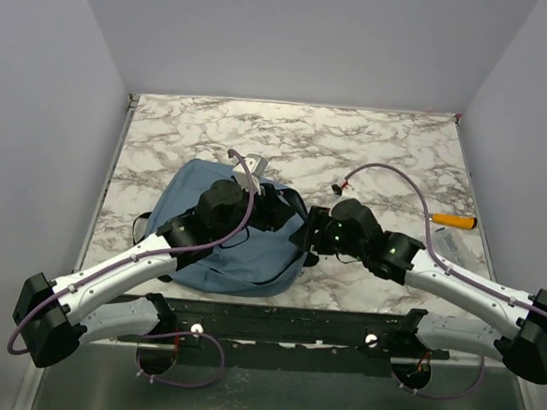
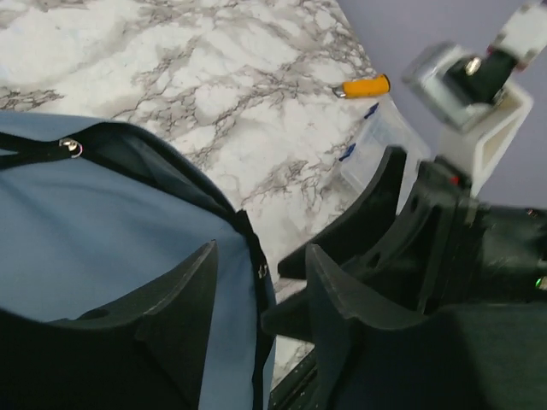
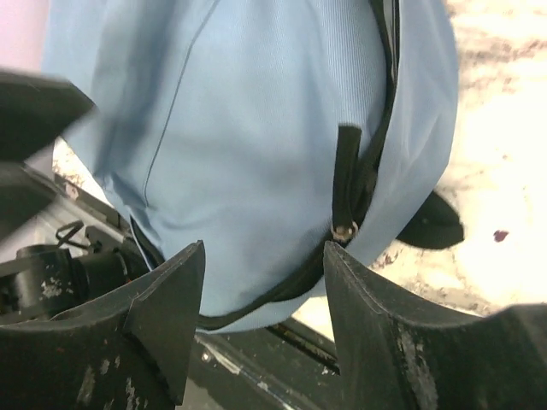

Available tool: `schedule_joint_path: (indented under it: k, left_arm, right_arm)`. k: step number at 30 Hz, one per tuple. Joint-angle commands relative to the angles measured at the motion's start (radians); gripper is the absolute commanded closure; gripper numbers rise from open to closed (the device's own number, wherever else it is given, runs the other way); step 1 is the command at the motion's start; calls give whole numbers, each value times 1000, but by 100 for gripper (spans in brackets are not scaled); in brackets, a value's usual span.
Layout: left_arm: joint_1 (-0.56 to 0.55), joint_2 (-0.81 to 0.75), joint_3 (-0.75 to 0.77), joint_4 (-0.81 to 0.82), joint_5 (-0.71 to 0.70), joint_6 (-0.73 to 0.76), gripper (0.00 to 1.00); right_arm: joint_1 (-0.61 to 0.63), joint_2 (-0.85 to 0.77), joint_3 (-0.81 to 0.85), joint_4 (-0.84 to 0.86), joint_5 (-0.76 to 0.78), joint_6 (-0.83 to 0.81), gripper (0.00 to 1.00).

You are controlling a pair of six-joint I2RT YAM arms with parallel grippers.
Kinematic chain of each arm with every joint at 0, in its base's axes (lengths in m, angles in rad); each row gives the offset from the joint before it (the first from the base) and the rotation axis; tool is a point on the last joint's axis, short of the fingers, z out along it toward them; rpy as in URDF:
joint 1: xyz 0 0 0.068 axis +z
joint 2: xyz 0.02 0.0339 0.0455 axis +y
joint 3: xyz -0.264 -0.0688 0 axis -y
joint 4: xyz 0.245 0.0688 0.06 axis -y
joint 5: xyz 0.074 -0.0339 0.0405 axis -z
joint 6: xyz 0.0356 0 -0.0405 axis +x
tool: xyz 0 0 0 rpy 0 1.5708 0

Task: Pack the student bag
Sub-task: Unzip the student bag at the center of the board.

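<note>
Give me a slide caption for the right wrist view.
Right gripper, jaws open, faces the student bag, its black zipper pull at the tip of the right-hand jaw, marble table beyond.

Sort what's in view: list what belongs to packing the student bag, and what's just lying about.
Belongs to the job:
- student bag
- left gripper and right gripper, both open at the bag's zipper edge

Lying about:
- orange pen-like thing, far right of the bag
- clear plastic case beside it
Either may be meant for packing; that cannot be told.

My left hand (image 2: 261, 252) hangs open over the student bag (image 2: 102, 231), its zipper (image 2: 250, 235) between my fingers (image 2: 184, 290) — an orange object (image 2: 366, 86) lies far across the surface (image 2: 214, 77).
</note>
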Motion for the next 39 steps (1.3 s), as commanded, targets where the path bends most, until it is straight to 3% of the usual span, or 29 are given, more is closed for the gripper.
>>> schedule_joint_path:
  k: [1,13,18,23,26,30,39]
  left_arm:
    - [13,-84,-64,-67,96,-26,49]
    - [17,-105,-151,-72,125,-73,32]
    - [31,-45,-137,-70,126,-101,33]
    - [68,16,-117,-58,151,-119,34]
    - [85,49,-98,-53,148,-131,35]
    - [120,127,-69,-44,141,-169,37]
    - [159,367,26,73,174,-140,40]
  right_arm:
    - [-35,52,76,-100,107,-136,39]
    - [-94,233,229,-123,133,-231,51]
    - [-95,254,230,-113,138,-247,61]
    - [-95,261,222,-100,123,-243,62]
    - [-94,258,222,-98,117,-247,73]
    - [-94,238,223,-110,93,-250,99]
    - [-93,98,143,-117,-139,-246,99]
